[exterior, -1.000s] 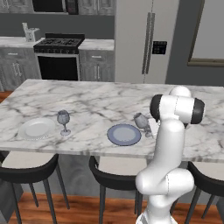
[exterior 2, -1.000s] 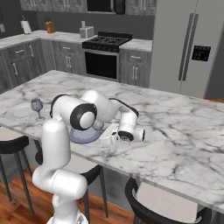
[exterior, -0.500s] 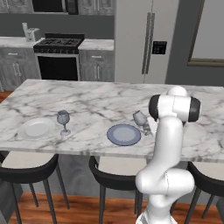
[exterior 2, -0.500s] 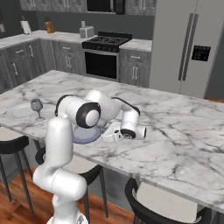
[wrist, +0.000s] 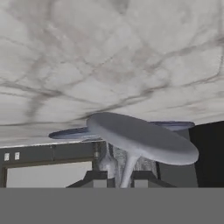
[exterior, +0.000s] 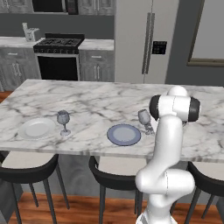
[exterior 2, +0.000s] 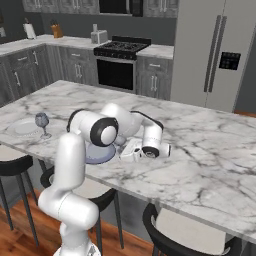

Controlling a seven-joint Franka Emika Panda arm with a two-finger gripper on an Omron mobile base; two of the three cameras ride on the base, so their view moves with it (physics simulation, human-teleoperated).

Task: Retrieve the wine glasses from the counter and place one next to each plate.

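Observation:
On the long marble island (exterior: 100, 98), one wine glass (exterior: 63, 119) (exterior 2: 42, 121) stands upright just right of the white plate (exterior: 36, 128) (exterior 2: 22, 127). The second wine glass (exterior: 144, 117) stands just right of the blue-grey plate (exterior: 124, 134) (exterior 2: 100, 154), slightly tilted. In the hand view its round foot (wrist: 140, 138) and thin stem sit between my gripper's (wrist: 122, 177) tips, which hug the stem. The hand (exterior 2: 131, 150) lies low over the island beside the blue-grey plate. The counter is in view.
Dark stools (exterior: 26, 164) line the island's near edge. Behind the island are a stove (exterior: 59, 59), grey cabinets and a steel fridge (exterior: 142, 41). The island's right half (exterior 2: 210, 150) is bare marble.
The glass by the blue-grey plate has edged slightly right and stands a little straighter. My hand and elbow have shifted a little in the right base view.

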